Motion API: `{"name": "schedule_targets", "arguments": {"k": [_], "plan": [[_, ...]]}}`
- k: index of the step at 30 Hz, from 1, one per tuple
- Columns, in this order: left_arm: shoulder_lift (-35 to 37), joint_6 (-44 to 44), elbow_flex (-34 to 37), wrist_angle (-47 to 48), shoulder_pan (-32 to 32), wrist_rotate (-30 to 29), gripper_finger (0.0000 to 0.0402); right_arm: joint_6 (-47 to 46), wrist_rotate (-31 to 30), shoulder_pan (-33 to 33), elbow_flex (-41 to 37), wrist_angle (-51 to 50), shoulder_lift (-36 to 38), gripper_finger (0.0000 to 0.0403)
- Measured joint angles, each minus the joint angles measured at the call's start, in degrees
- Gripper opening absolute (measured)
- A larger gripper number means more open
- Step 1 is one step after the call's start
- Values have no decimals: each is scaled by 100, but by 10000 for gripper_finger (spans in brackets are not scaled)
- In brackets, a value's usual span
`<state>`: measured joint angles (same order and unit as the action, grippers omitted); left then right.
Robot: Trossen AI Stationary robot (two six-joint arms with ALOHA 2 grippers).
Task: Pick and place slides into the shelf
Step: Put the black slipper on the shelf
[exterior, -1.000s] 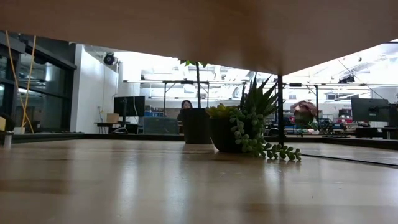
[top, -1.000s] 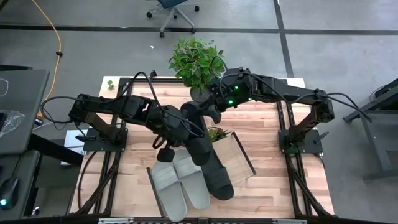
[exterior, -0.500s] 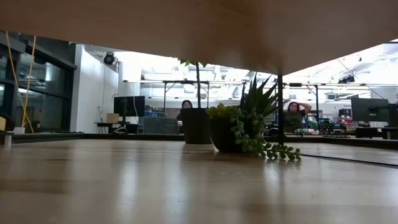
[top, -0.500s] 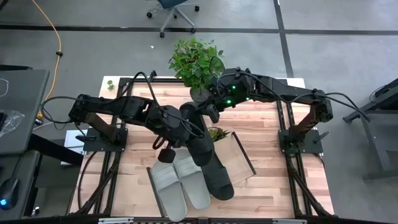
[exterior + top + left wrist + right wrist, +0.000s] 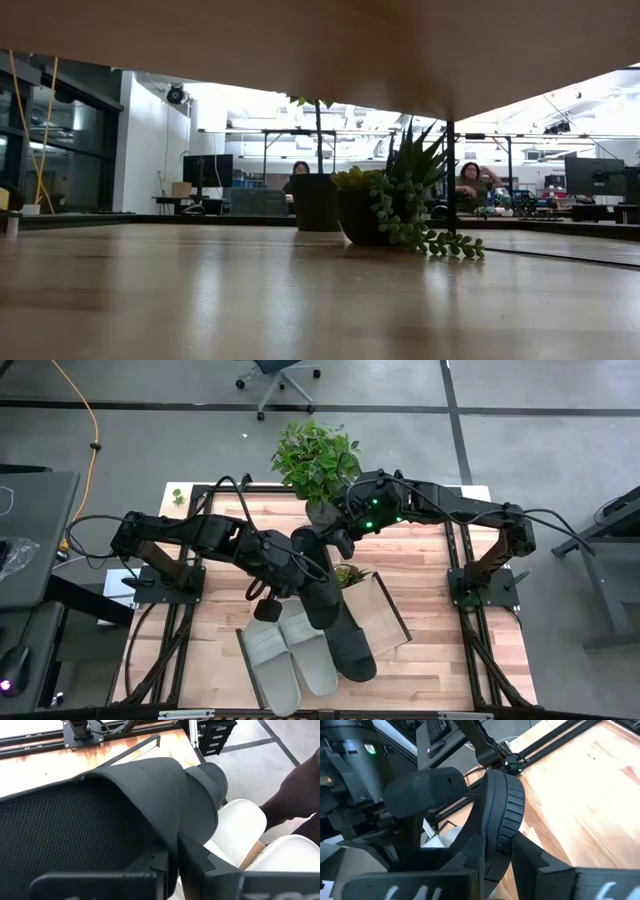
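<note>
Pinching a black slide (image 5: 318, 572) at both ends, left tool (image 5: 292, 578) clenched on its strap, right tool (image 5: 335, 538) grasping its edge, above the shelf (image 5: 385, 618), grey slides (image 5: 288, 654) lying on the shelf.

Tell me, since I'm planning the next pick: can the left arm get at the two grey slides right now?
Probably not yet. The left gripper is shut on a black slide, which the right gripper grips too. The grey slides lie uncovered in the shelf.

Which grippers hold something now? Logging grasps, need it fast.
Left gripper: shut on a black slide.
Right gripper: closing around that same black slide's end; firm grip cannot be told.
</note>
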<state>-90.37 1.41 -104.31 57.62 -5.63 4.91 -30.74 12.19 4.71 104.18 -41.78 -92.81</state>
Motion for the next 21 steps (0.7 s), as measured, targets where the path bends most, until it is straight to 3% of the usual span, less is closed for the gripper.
{"name": "schedule_targets", "arguments": {"k": [13,21], "plan": [[30,136,-9,36,284,-2,69,213,-546,-6,-14,-1058,238,45],[24,318,-236,77,341,102,73,109,-764,-1,-15,-1415,545,45]]}}
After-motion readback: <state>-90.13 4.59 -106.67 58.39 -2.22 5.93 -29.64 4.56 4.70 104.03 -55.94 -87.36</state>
